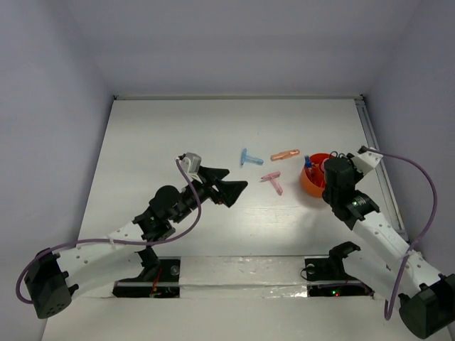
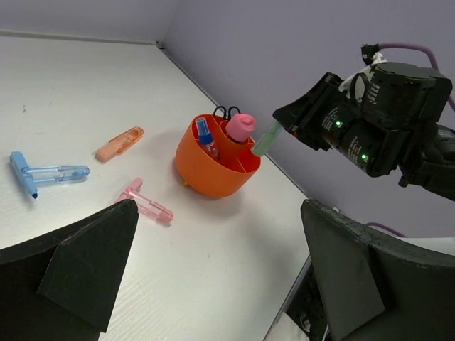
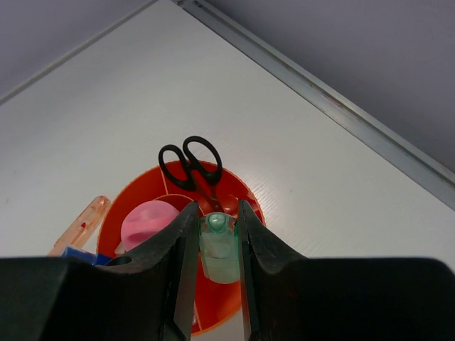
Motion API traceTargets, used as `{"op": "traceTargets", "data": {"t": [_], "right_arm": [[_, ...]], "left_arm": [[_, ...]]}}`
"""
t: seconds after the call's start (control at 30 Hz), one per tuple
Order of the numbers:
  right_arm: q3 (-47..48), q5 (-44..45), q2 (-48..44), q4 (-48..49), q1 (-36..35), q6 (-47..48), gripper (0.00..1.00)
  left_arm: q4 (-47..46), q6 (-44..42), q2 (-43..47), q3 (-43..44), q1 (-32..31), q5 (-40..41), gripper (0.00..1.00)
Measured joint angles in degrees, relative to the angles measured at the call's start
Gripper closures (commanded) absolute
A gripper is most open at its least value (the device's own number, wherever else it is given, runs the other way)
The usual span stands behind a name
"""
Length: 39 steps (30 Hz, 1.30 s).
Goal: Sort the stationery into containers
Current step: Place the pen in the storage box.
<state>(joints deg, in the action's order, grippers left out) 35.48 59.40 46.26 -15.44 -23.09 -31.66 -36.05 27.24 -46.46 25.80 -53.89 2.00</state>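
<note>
The orange-red bowl (image 1: pixel 310 183) stands at the right and holds black-handled scissors (image 3: pixel 190 162), a pink tube (image 3: pixel 148 224) and a small blue piece (image 2: pixel 205 135). My right gripper (image 3: pixel 216 210) hangs over the bowl's rim (image 3: pixel 250 207), shut on a pale green stick (image 3: pixel 219 249) whose lower end points into the bowl. On the table to the left of the bowl lie a light blue T-shaped piece (image 1: pixel 250 158), a pale orange piece (image 1: pixel 285 154) and a pink T-shaped piece (image 1: pixel 272 182). My left gripper (image 1: pixel 238 179) hovers left of these, open and holding nothing.
A metal rail (image 1: pixel 377 153) runs along the table's right edge, close behind the bowl. Grey walls close in the back and both sides. The arm bases (image 1: pixel 242 277) sit on a strip at the near edge.
</note>
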Motion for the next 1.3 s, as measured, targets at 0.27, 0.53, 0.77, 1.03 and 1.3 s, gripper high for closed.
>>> {"op": "traceTargets", "data": {"t": [0.27, 0.53, 0.77, 1.03, 1.3], "right_arm": [[-1.6, -2.6, 2.7, 3.4, 0.3, 0.9, 1.00], [-2.8, -4.5, 1.4, 1.9, 0.3, -1.3, 0.79], [-2.7, -6.4, 1.4, 0.0, 0.3, -1.5, 0.60], [-1.3, -8.5, 2.4, -1.1, 0.3, 0.5, 0.43], [3.6, -16.4, 0.1, -2.5, 0.3, 6.9, 0.46]], "left_arm": [[-1.0, 0.0, -1.1, 0.0, 0.0, -0.5, 0.01], [-1.0, 0.1, -1.5, 0.0, 0.0, 0.2, 0.01], [-0.5, 0.1, -1.9, 0.2, 0.0, 1.1, 0.01], [0.5, 0.1, -1.9, 0.6, 0.0, 2.1, 0.01], [2.7, 1.7, -1.5, 0.6, 0.0, 3.8, 0.02]]}}
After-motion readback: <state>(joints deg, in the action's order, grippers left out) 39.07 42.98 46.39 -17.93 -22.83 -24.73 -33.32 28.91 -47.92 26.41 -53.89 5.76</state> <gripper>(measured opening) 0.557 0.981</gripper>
